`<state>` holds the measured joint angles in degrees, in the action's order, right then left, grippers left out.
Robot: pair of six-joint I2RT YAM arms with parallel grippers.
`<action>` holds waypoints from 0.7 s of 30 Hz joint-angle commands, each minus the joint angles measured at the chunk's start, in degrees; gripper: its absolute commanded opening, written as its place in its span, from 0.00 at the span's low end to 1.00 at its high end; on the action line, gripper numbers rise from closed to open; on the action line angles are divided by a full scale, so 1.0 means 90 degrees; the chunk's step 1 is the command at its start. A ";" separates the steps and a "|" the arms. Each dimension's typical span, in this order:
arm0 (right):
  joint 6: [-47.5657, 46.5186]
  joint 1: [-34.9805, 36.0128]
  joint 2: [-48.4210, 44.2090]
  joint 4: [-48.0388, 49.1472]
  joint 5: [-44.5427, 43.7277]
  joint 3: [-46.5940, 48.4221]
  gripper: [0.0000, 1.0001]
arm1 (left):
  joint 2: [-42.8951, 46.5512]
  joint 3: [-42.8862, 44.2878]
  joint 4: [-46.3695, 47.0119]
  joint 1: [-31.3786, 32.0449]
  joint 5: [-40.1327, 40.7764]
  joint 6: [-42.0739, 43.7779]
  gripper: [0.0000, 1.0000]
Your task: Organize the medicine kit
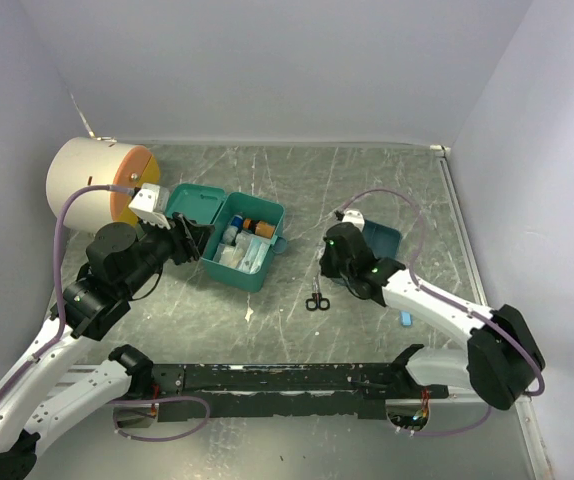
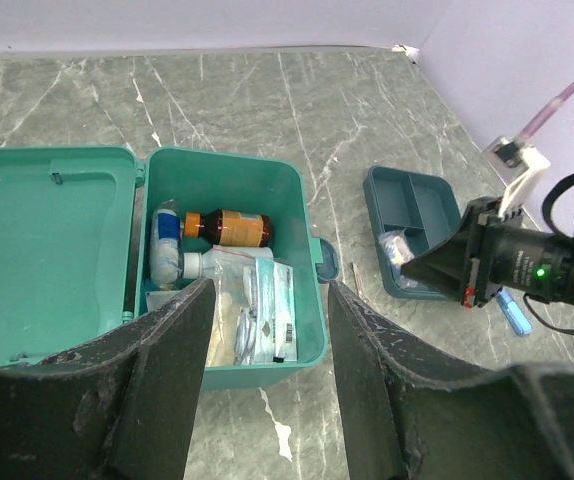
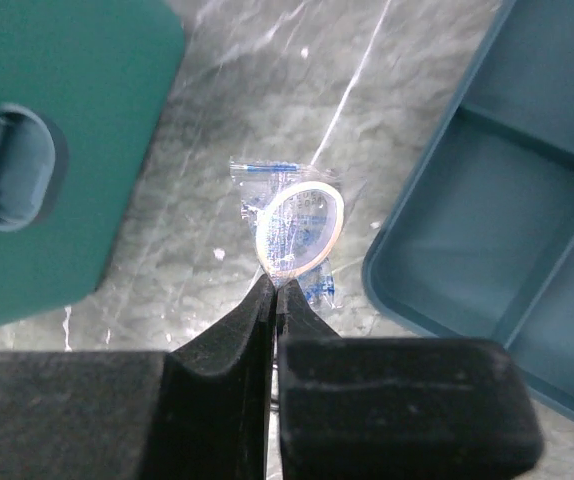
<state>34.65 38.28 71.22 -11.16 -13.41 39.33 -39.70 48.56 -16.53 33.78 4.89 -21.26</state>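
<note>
- On the counter (image 1: 367,180), left of centre: the medicine kit (image 2: 310,300), a teal box with rounded corners. Its hinged lid (image 2: 47,250) is thrown fully open to the left and lies flat.
- Contents, as you see them from the left wrist: one amber bottle (image 2: 229,228) lying on its side at the far end, one clear bottle with a blue label along the hinge side, and flat sealed packets (image 2: 267,310) stacked toward the near end.
- Latch (image 3: 12,170): on the kit's right wall, facing the right arm.
- Your left hand (image 2: 269,300): fingers partly open with nothing between them, held up beside the kit's left side.
- Your right hand (image 3: 275,288): fingertips pinched together on the near edge of a clear packet (image 3: 300,228) with blue print and a pale ring inside. The packet sits over bare counter between the kit's latch and the tray. It is lifted off the counter.
- Divided tray (image 1: 382,240): darker teal and shallow, just right of that packet.
- Scissors (image 1: 316,297): black-handled, on the counter near the kit's right corner.
- Small blue piece (image 1: 405,318): on the counter beside the right forearm.
- Cream cylinder (image 1: 92,180): orange face, far left, behind the left arm.
</note>
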 commanded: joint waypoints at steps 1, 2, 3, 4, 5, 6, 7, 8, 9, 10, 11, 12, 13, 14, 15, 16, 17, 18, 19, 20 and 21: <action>0.0117 -0.0060 -0.0313 -0.0304 -0.1156 0.0211 0.00 | 0.0027 0.0023 0.0079 -0.0019 0.0114 0.0027 0.60; 0.0103 -0.0127 -0.0295 -0.0414 -0.1336 0.0278 0.00 | 0.0032 0.0017 0.0077 -0.0014 0.0107 0.0028 0.60; 0.0070 -0.0208 -0.0253 -0.0508 -0.1472 0.0345 0.00 | 0.0029 0.0011 0.0079 -0.0016 0.0100 0.0019 0.60; 0.0045 -0.0307 -0.0190 -0.0575 -0.1554 0.0427 0.00 | 0.0032 0.0015 0.0082 -0.0022 0.0095 0.0018 0.60; 0.0017 -0.0402 -0.0087 -0.0617 -0.1582 0.0484 0.00 | 0.0027 0.0007 0.0102 -0.0017 0.0088 0.0009 0.60; 0.0002 -0.0536 -0.0003 -0.0629 -0.1560 0.0537 0.00 | 0.0022 0.0008 0.0108 -0.0021 0.0078 0.0008 0.60; -0.0002 -0.0661 0.0108 -0.0643 -0.1507 0.0608 0.00 | 0.0019 0.0008 0.0109 -0.0016 0.0068 0.0008 0.60; 0.0035 -0.0842 0.0232 -0.0707 -0.1469 0.0703 0.00 | 0.0012 0.0013 0.0109 -0.0023 0.0061 0.0008 0.60; 0.0106 -0.0946 0.0350 -0.0808 -0.1457 0.0788 0.00 | 0.0010 0.0014 0.0109 -0.0025 0.0062 0.0008 0.60; 0.0150 -0.0994 0.0482 -0.0901 -0.1487 0.0862 0.00 | 0.0003 0.0011 0.0101 -0.0030 0.0069 0.0008 0.60; 0.0198 -0.1026 0.0590 -0.0963 -0.1518 0.0909 0.00 | 0.0014 0.0013 0.0097 -0.0021 0.0077 0.0008 0.60; 0.0231 -0.1061 0.0692 -0.0987 -0.1535 0.0935 0.00 | 0.0017 0.0009 0.0104 -0.0015 0.0073 0.0008 0.60; 0.0227 -0.1077 0.0778 -0.0961 -0.1516 0.0941 0.00 | 0.0014 -0.0003 0.0108 -0.0022 0.0074 0.0000 0.60; 0.0214 -0.1079 0.0867 -0.0929 -0.1493 0.0953 0.00 | 0.0024 -0.0001 0.0117 -0.0019 0.0065 -0.0006 0.60; 0.0207 -0.1176 0.0959 -0.0899 -0.1489 0.0982 0.00 | 0.0018 -0.0006 0.0122 -0.0027 0.0063 -0.0002 0.60; 0.0176 -0.1287 0.1044 -0.0842 -0.1494 0.1008 0.00 | 0.0010 -0.0007 0.0136 -0.0023 0.0055 -0.0002 0.60; 0.0140 -0.1351 0.1148 -0.0794 -0.1506 0.1047 0.00 | 0.0003 -0.0005 0.0124 -0.0022 0.0046 -0.0002 0.60; 0.0096 -0.1425 0.1260 -0.0738 -0.1516 0.1097 0.00 | -0.0009 -0.0004 0.0128 -0.0021 0.0044 -0.0009 0.60; 0.0049 -0.1511 0.1383 -0.0704 -0.1497 0.1162 0.00 | -0.0016 -0.0001 0.0128 -0.0023 0.0033 -0.0002 0.60; 0.0005 -0.1585 0.1510 -0.0680 -0.1481 0.1240 0.00 | -0.0024 -0.0003 0.0126 -0.0029 0.0026 -0.0002 0.60; -0.0063 -0.1647 0.1641 -0.0629 -0.1495 0.1312 0.00 | -0.0031 0.0005 0.0128 -0.0014 0.0024 -0.0006 0.60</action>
<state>35.40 25.69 82.89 -18.31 -25.28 47.94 -39.77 48.58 -16.53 33.78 4.93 -21.28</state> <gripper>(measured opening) 0.009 0.600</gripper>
